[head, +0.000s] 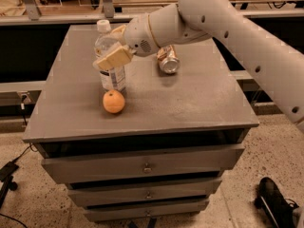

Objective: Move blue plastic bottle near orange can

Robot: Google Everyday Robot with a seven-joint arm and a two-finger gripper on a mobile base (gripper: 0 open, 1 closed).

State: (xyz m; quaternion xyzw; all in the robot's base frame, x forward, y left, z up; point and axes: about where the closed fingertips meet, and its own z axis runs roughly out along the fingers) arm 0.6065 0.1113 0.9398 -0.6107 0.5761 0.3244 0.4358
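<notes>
The blue plastic bottle (110, 61) stands upright on the grey cabinet top (190, 99), left of centre, white cap up. My gripper (113, 51) reaches in from the right and is open around the bottle's upper body, one tan finger (113, 59) across its front. The orange can (168, 60) lies on its side to the right of the bottle, silver end facing the camera, partly under my arm.
A round orange fruit (114, 101) sits just in front of the bottle. The cabinet has drawers (142, 165) below. A shelf rail (57, 18) runs behind it. A dark shoe-like object (273, 203) and cables (9, 175) lie on the floor.
</notes>
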